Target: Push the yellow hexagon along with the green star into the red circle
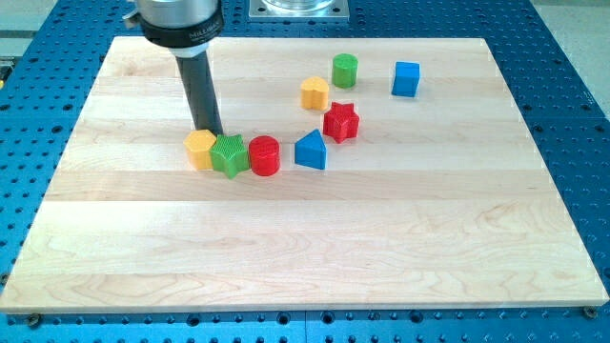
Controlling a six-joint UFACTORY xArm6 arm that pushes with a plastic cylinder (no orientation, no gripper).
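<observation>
The yellow hexagon (199, 150), the green star (229, 155) and the red circle (264, 155) stand in a row left of the board's middle. The hexagon touches the star's left side and the star touches the circle's left side. My tip (212, 131) stands just above the row, at the seam between the hexagon and the star, close to or touching their top edges. The dark rod rises from it toward the view's top.
A blue triangle block (312, 151) lies right of the red circle. A red star (340, 122), a yellow heart-like block (315, 93), a green cylinder (344, 70) and a blue cube (406, 79) lie toward the upper right. The wooden board (305, 257) rests on a blue perforated table.
</observation>
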